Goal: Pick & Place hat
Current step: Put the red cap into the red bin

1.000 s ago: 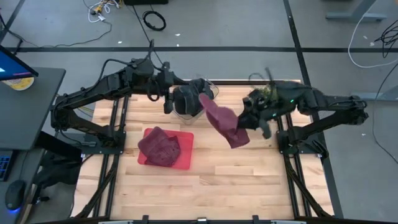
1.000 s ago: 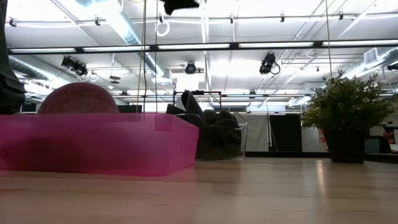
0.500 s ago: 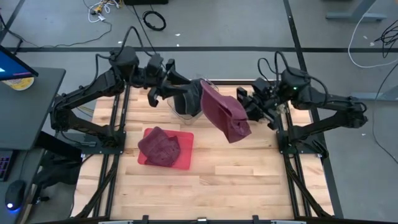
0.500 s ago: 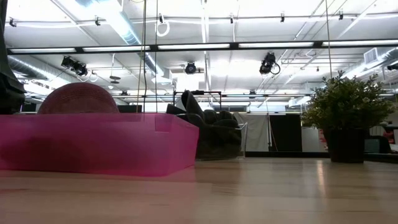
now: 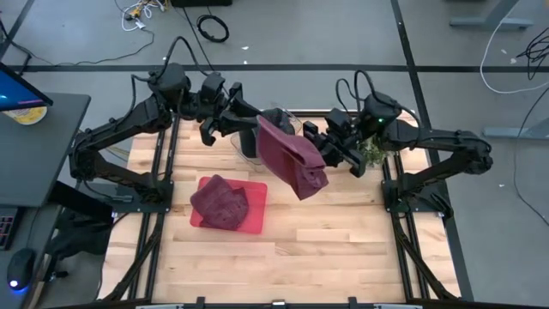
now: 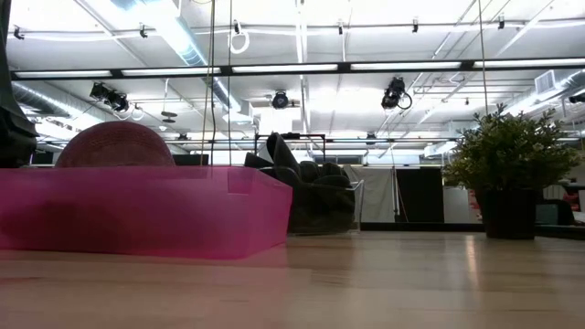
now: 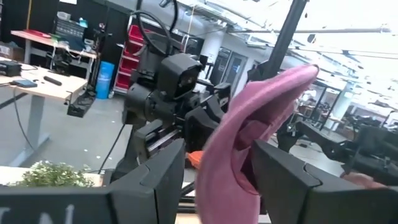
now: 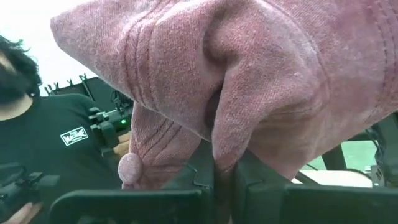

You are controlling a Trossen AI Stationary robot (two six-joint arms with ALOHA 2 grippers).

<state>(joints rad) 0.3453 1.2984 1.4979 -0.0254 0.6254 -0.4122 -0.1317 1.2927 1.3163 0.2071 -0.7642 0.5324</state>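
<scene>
A maroon knit hat [image 5: 290,159] hangs in the air between my two grippers, above the table's far middle. My right gripper [image 5: 319,154] is shut on it; in the right wrist view the hat [image 8: 249,81] fills the picture. My left gripper [image 5: 256,129] is open, and its fingers [image 7: 155,180] stand on either side of the hat's left edge [image 7: 239,155]; I cannot tell whether they touch it. A second maroon hat [image 5: 220,202] lies in a pink tray [image 5: 257,193]; the low view shows that hat [image 6: 114,144]. My right gripper pinches a fold of the hat [image 8: 227,146] between its two shut fingers [image 8: 249,180]. It comes level from the table's right. The hat is lifted clear of the table and spreads away from the fingers toward the left gripper, with a small button [image 8: 129,167] on its slack part.
A clear container of dark hats [image 5: 244,146] stands at the far edge under the left gripper, and shows in the low view [image 6: 311,201]. A potted plant [image 5: 373,150] stands far right. The near half of the wooden table is bare. A person in a black shirt [image 8: 56,143] stands beyond.
My right gripper has moved toward the table's left and far edge and turned, carrying the hat from hanging at the right to spread out beside the left gripper. My left gripper has risen from the container and now faces the hat's edge.
</scene>
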